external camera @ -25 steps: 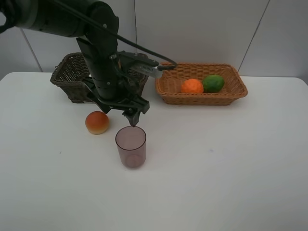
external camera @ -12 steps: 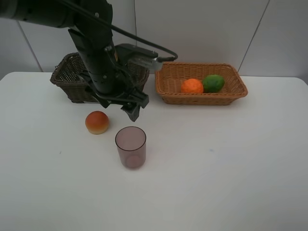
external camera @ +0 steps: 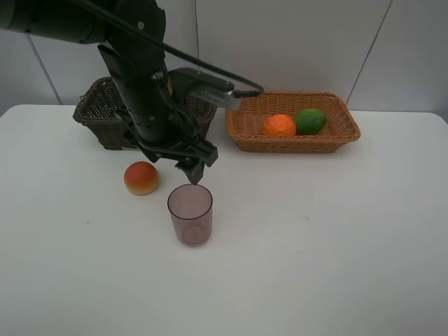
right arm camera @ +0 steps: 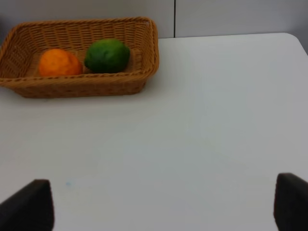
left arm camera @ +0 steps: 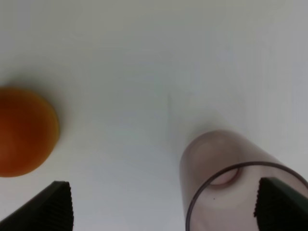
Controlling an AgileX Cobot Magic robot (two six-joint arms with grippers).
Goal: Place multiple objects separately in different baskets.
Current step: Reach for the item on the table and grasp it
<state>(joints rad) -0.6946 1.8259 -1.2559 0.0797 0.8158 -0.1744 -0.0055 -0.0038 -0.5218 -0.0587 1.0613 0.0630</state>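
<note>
On the white table (external camera: 336, 252) I see the translucent purple-tinted plastic cup (external camera: 190, 213) upright, left of the middle, with the red-orange peach-like fruit (external camera: 141, 178) near it, to its left and a little behind. Farther back sit the dark brown woven wicker basket (external camera: 98, 115) on the left and the light orange-tan woven wicker basket (external camera: 294, 145) on the right. In the right one lie the orange mandarin (external camera: 279, 125) and, to its right, the green lime (external camera: 310, 120).

Before us, a lab-style robot test bench: bare white table (external camera: 336, 245), plain panelled wall (external camera: 294, 42), black robot arm (external camera: 143, 91).
</note>
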